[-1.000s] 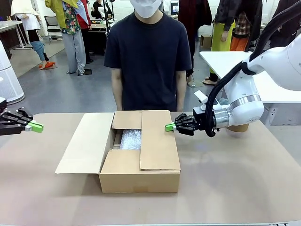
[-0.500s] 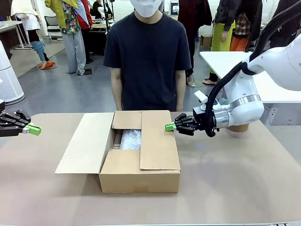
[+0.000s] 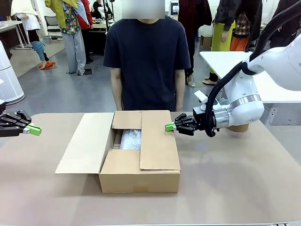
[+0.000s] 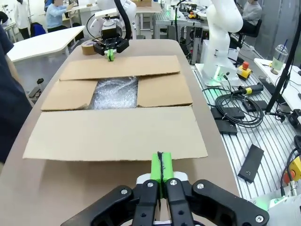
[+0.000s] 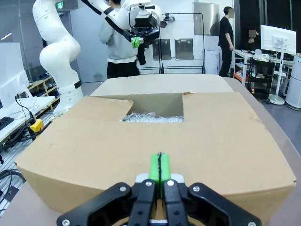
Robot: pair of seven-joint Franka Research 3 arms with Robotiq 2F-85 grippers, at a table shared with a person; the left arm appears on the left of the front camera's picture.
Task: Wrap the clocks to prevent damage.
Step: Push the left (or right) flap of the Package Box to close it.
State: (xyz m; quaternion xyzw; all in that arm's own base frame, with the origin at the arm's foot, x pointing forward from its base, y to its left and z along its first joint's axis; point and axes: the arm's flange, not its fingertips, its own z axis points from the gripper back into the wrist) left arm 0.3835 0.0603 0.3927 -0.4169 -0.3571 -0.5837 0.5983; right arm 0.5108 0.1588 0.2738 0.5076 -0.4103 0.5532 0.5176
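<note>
A cardboard box (image 3: 139, 176) stands mid-table with its right flap and both short flaps folded in, and its left flap (image 3: 87, 143) spread outward. Bubble wrap (image 3: 130, 139) shows through the remaining gap; the clocks are hidden. My right gripper (image 3: 170, 127) is shut, its green tips at the far right edge of the folded flap. My left gripper (image 3: 34, 129) is shut and empty, well left of the box. The left wrist view looks past my left gripper (image 4: 160, 167) to the spread flap (image 4: 117, 132) and bubble wrap (image 4: 115, 93). My right gripper (image 5: 160, 169) faces the box side (image 5: 155, 136).
A person (image 3: 146, 61) stands at the far side of the table right behind the box, hands down. A brown tape roll (image 3: 237, 127) sits behind my right arm. Bare table lies in front of the box and to its right.
My left gripper has barely moved. The right gripper and the box have not moved.
</note>
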